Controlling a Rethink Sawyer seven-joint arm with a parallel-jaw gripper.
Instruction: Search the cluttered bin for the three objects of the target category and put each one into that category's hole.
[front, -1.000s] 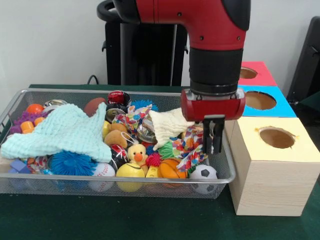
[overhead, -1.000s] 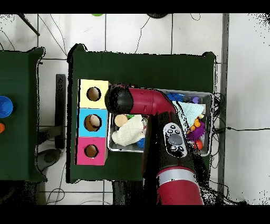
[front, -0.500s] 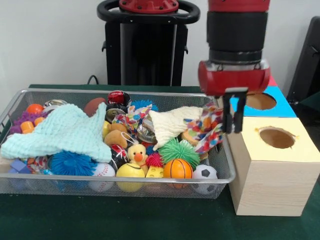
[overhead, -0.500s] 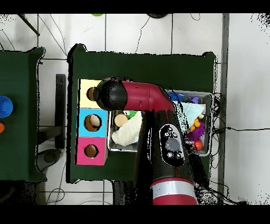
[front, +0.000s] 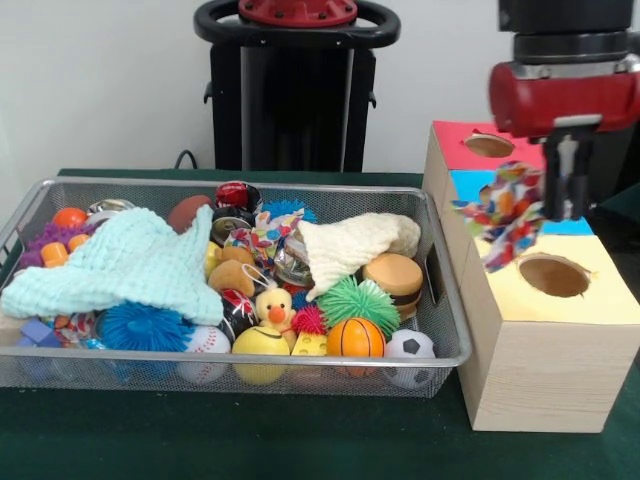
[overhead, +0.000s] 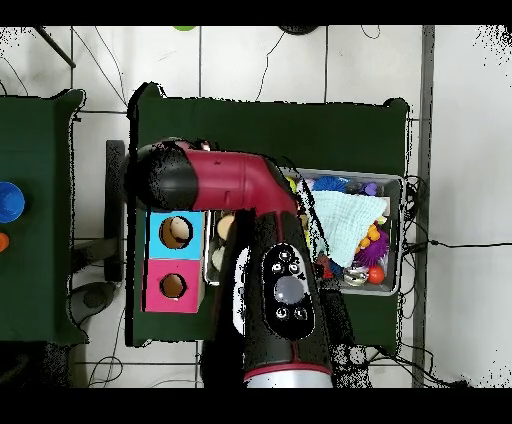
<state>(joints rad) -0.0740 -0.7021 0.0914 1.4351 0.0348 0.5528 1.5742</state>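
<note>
Cloth (front: 505, 215), multicoloured and limp, hangs from the gripper (front: 564, 190) above the yellow box (front: 545, 330), its loose end trailing just beside that box's round hole (front: 553, 275) on the side toward the wire bin (front: 440, 345). It looks light and floppy, with nothing stiff to steer it, so it would probably drape and snag on the rim of the hole rather than drop cleanly; a pinch near the middle of the bunched fabric, as seems to be the case now, leaves tails free to catch. The fingers are pressed together on a fold of the cloth. In the front view the arm comes straight down over the yellow box, wrist vertical, fingers pointing at the box top close to the hole. In the overhead view the red arm (overhead: 225, 185) covers the yellow box entirely, with the blue box (overhead: 172, 232) and the pink box (overhead: 170, 285) showing past it. A cream cloth (front: 350, 245) and a pale green cloth (front: 120, 265) lie in the bin, well apart from the yellow box.
</note>
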